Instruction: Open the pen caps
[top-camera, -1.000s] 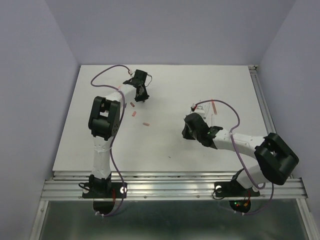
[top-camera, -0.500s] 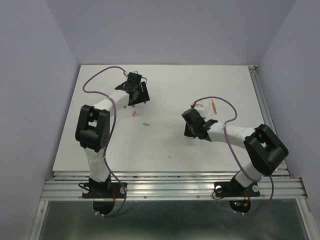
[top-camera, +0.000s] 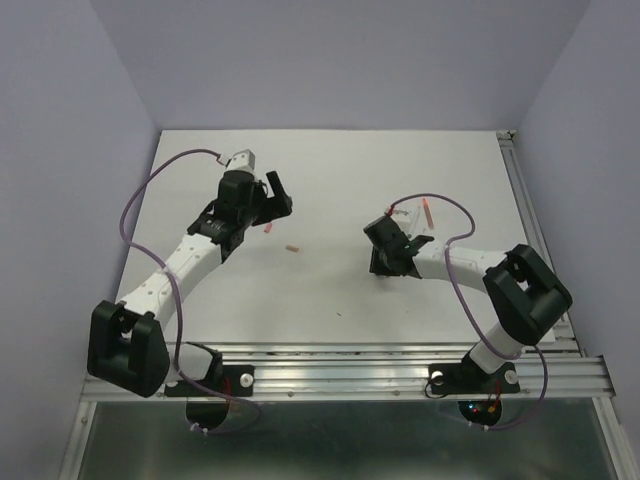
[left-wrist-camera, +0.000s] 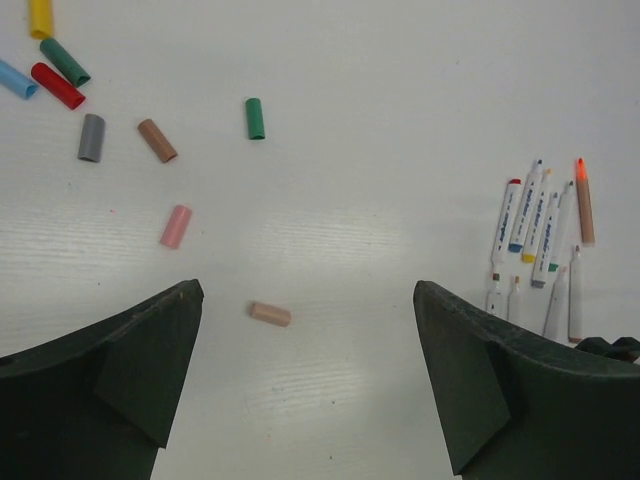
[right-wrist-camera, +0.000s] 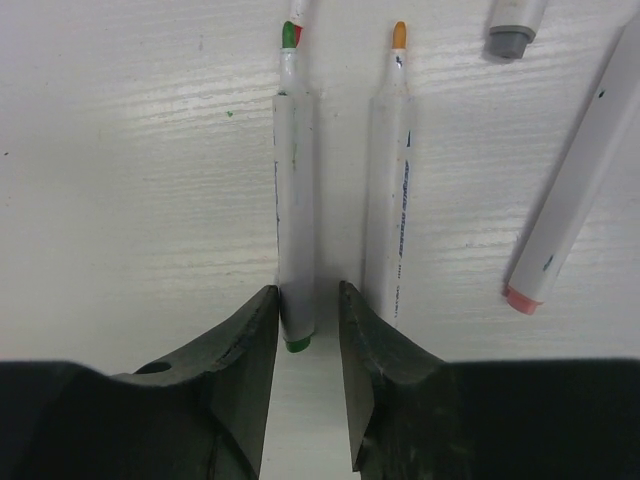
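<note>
In the left wrist view several loose pen caps lie on the white table: a tan cap (left-wrist-camera: 270, 314), a pink cap (left-wrist-camera: 176, 226), a green cap (left-wrist-camera: 254, 118), and brown, grey, red, blue and yellow ones further left. Uncapped pens (left-wrist-camera: 530, 235) lie in a row at the right. My left gripper (left-wrist-camera: 307, 290) (top-camera: 272, 200) hangs wide open and empty above the caps. My right gripper (right-wrist-camera: 306, 290) (top-camera: 390, 238) is low at the table. Its jaws stand slightly apart astride the rear end of a green-tipped pen (right-wrist-camera: 295, 200), which touches the left finger only.
Beside the green-tipped pen lie an orange-tipped pen (right-wrist-camera: 390, 170) and a pen with a pink end (right-wrist-camera: 575, 180). An orange-capped pen (top-camera: 428, 212) lies at the far side of the pen row. Purple cables loop over both arms. A metal rail (top-camera: 525, 200) edges the table's right side.
The left arm has swung down and to the left, its gripper drawing back a little and opening wide. The right gripper's jaws have parted from the green-tipped pen; that arm barely moved.
</note>
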